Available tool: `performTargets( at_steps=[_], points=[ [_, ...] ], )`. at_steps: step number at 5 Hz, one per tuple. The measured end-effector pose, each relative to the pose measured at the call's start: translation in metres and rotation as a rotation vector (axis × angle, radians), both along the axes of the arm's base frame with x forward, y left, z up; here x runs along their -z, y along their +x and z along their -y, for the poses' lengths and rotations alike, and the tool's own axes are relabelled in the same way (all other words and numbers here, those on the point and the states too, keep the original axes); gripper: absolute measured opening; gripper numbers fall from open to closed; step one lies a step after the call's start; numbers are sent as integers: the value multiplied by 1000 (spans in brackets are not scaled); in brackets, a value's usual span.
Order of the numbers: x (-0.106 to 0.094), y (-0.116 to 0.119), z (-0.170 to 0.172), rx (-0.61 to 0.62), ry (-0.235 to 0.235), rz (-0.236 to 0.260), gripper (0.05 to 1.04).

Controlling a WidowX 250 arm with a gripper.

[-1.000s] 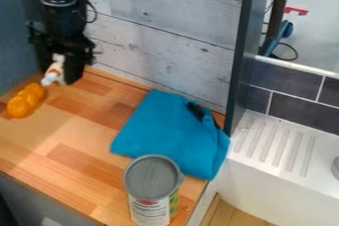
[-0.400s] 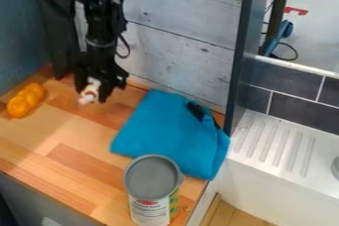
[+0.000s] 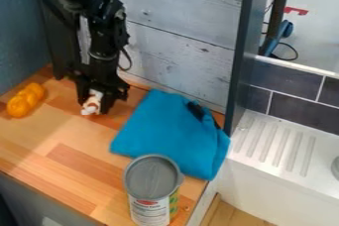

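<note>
Camera view, jaws around toy (image 3: 91, 105), can (image 3: 152, 183) near counter edge (image 3: 195, 203)

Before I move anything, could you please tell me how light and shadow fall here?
Camera view: the small white-and-brown object looks bright against the black two-finger pincer; also in the camera view, the ridged white draining surface is bright, with soft shading along its ridges.

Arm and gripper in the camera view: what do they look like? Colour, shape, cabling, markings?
The arm is black throughout, built of chunky, angular segments with bulky joints. A thin black cable bows out in a loop beside its lower section. The gripper is black too, with two fingers below a wider, blocky body. I can't make out any markings on either.
</note>
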State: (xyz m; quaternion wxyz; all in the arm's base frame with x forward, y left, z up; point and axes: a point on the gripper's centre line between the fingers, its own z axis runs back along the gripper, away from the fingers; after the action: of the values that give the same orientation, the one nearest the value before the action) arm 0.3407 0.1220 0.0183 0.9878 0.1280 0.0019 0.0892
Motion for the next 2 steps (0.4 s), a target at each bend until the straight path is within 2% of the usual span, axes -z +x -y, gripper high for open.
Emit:
performTargets(
  at_steps=[1, 2],
  points=[
    [6, 0, -4, 1, -26, -9, 611],
    [6, 1, -6, 9, -62, -7, 691]
  ],
)
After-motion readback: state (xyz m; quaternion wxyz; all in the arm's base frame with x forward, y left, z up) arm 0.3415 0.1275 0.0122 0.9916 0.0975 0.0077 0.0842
